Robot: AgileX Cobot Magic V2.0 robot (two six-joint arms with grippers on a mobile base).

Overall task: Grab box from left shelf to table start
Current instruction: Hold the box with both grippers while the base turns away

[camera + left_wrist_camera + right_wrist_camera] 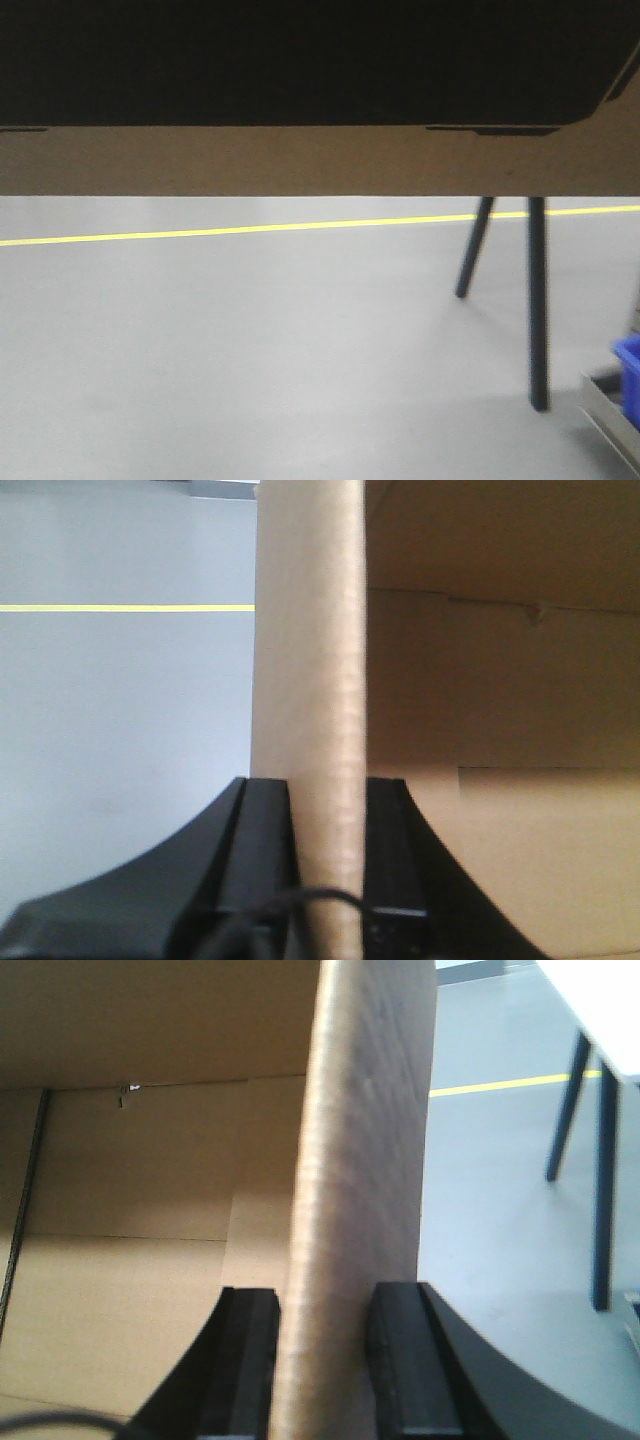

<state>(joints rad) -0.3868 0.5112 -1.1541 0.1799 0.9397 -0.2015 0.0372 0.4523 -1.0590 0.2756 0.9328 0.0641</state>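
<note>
left gripper (328,875): jaws clamped on an upright cardboard wall of the box (300,160), one black pad each side, wall pinched flat between them
right gripper (322,1360): same, closed tight on the opposite cardboard wall, no gap showing
box position: held up in the air between both arms, off any surface; its black panel and brown lower band fill the top of the front view, so it hangs close to the front camera
floor (250,350): grey, bare under the box, yellow line (200,232) running across further back
table (598,1010): white top at the right arm's side, dark legs (538,300) to the front right, well apart from the box
blue bin (628,365): lower right edge, on a metal frame; can't tell if that is the shelf
step: judged carry phase, box off the shelf, not yet on the table
next move: swing both arms together toward the white top, hold the box level and equal grip, lower until the base rests, only then open
</note>
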